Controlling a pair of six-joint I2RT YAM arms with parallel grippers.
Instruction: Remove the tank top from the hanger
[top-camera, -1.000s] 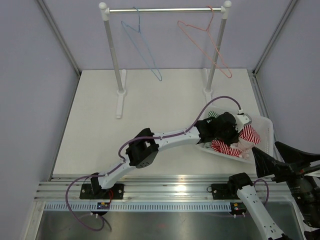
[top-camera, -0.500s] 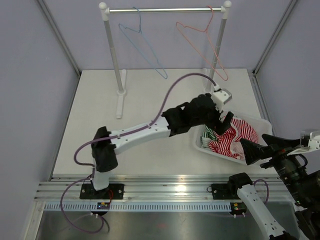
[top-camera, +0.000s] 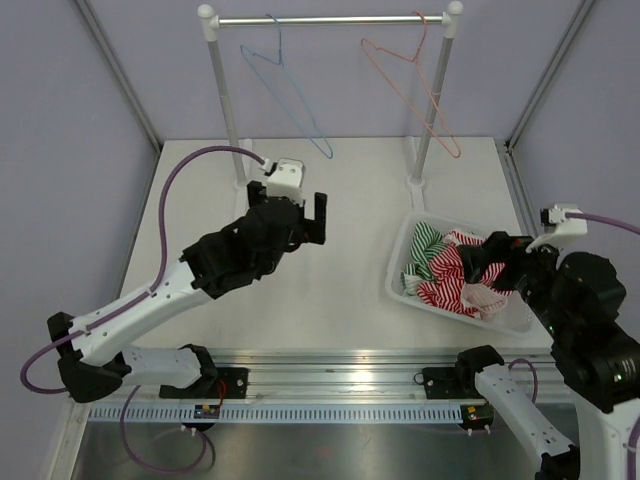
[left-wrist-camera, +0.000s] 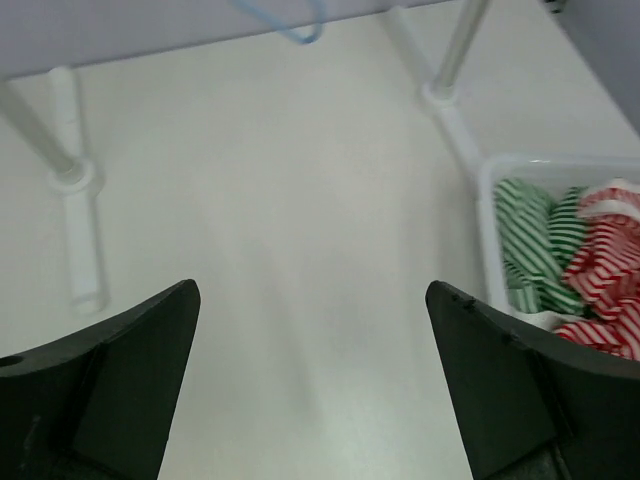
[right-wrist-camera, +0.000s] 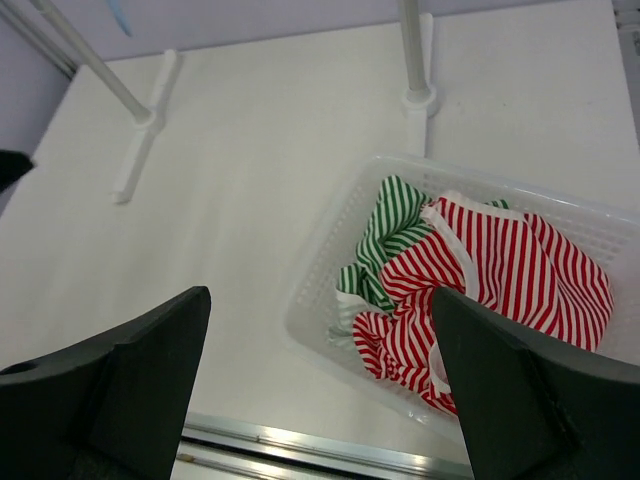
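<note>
Loosely crumpled, tank top (right-wrist-camera: 500, 270) lies in the basket's (right-wrist-camera: 320, 270) middle.

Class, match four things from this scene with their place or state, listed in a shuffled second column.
1 blue hanger
2 red hanger
3 red-striped tank top
4 left gripper

A open, above the table
B bare, on the left part of the rail
C crumpled in the white basket
D bare, on the right part of the rail

Pairs: 1-B, 2-D, 3-C, 4-A
</note>
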